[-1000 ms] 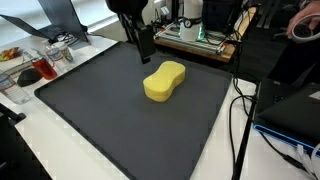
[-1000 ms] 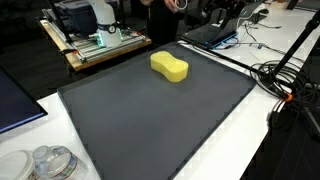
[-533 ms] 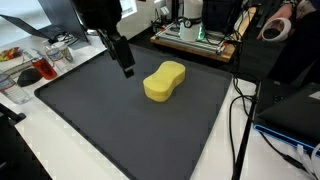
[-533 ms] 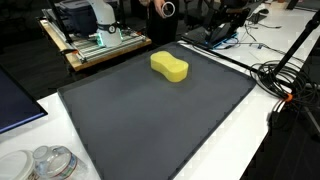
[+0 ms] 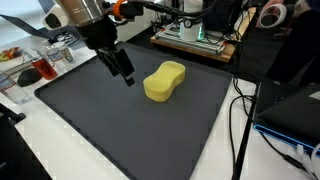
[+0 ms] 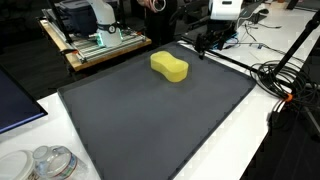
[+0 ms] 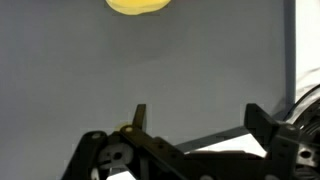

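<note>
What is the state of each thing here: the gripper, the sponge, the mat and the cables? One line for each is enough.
gripper: open, empty, in the air over the mat, beside the sponge and apart from it.
yellow sponge: lying flat on the mat, free, not squeezed.
dark mat: spread flat.
cables: lying loose in a tangle beside the mat.

You are operating in a robotics lab. Indicators: an open-frame electronics unit on a wooden stand, loose cables trailing across the white table, a laptop, and a dark work mat covering the table.
</note>
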